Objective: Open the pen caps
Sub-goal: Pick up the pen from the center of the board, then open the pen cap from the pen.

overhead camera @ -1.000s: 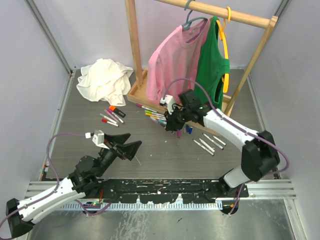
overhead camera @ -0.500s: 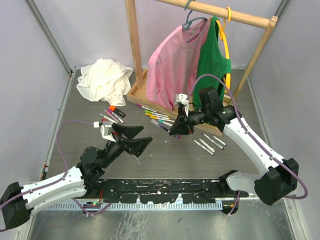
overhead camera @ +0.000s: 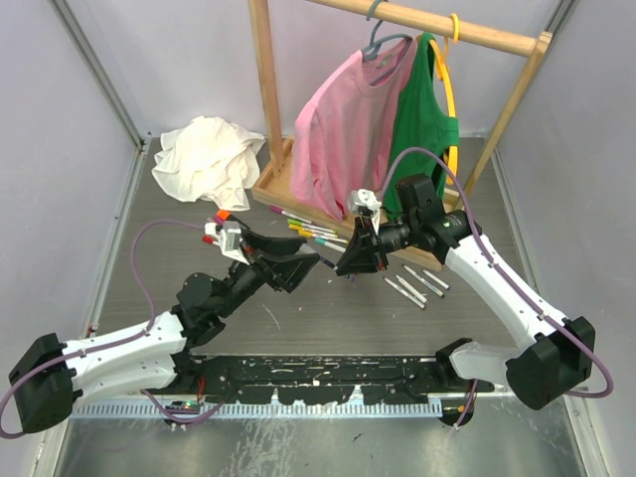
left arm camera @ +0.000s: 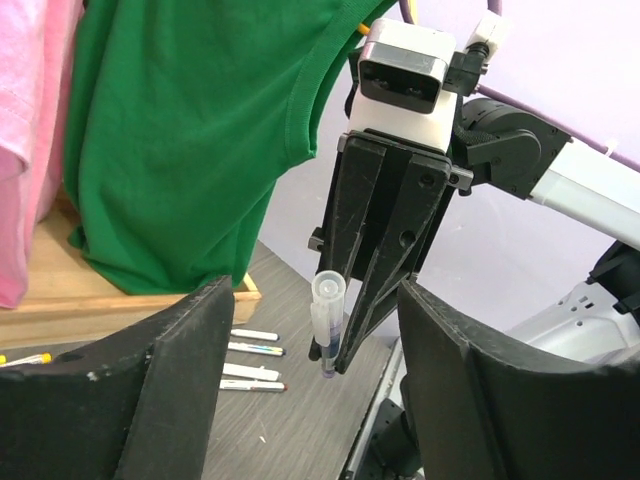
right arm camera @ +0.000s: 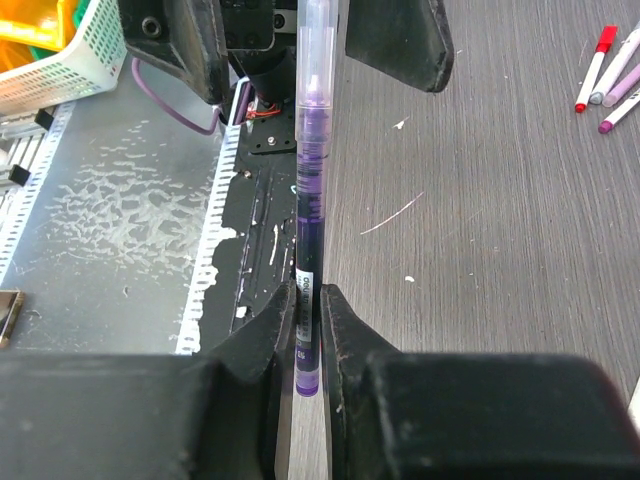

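Observation:
My right gripper (right arm camera: 308, 295) is shut on a slim purple pen (right arm camera: 308, 200) near its lower end and holds it above the table. The pen's clear cap (left arm camera: 327, 290) points at my left gripper. My left gripper (left arm camera: 312, 292) is open, its two fingers standing on either side of the capped end without touching it. In the top view the two grippers meet over the table's middle, left gripper (overhead camera: 303, 263) facing right gripper (overhead camera: 348, 260). More pens (overhead camera: 310, 233) lie in a row near the rack base, others lie at the left (overhead camera: 223, 229) and right (overhead camera: 415, 285).
A wooden clothes rack (overhead camera: 264, 89) with a pink shirt (overhead camera: 348, 119) and a green shirt (overhead camera: 422, 119) stands at the back. A crumpled white cloth (overhead camera: 207, 157) lies at the back left. A black strip (overhead camera: 318, 373) runs along the near edge.
My left gripper has moved up and to the right until its open fingers flank the pen's cap. My right gripper has lifted the pen and turned it toward the left gripper.

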Available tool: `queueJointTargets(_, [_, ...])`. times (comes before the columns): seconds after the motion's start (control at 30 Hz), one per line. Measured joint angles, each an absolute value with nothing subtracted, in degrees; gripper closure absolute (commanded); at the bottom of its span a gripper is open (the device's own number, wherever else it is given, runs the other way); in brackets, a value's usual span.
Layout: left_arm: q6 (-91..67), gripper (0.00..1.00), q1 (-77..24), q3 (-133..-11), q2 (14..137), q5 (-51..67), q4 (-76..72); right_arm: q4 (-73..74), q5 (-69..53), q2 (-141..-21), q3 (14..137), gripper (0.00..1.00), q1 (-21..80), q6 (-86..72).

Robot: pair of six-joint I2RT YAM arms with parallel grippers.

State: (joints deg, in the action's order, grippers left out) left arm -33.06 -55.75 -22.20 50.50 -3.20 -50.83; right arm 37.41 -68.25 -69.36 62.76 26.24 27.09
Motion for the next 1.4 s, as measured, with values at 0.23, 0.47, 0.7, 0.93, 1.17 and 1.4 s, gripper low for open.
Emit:
queueJointTargets(0.23, [-34.06,0.74,-55.37,-23.09,52.80,-2.28,-51.68,37.45,-68.29,-70.11,62.76,0.99,26.24,27.09])
queueJointTargets(0.47, [-34.22,1.00,-54.63,-23.18,52.82,-1.76,-51.53,37.43,-68.73,-71.31,62.74,0.99,26.24,27.16])
queueJointTargets(0.7, [-34.35,1.00,-53.56,-23.22,54.39,-0.60,-52.12,37.28,-68.62,-71.68,62.33,0.53,26.22,26.87])
queueJointTargets(0.93, [-35.09,1.00,-52.84,-23.22,57.69,0.36,-53.15,33.80,-67.05,-71.75,59.81,0.48,26.72,23.44])
queueJointTargets(1.17, [-35.44,1.00,-52.27,-23.22,59.94,1.19,-56.03,30.44,-63.81,-72.93,59.64,0.69,29.85,20.56])
queueJointTargets(1.4, [-36.69,1.00,-50.19,-23.22,60.07,2.96,-56.58,28.03,-61.01,-73.78,59.61,0.99,30.81,19.07])
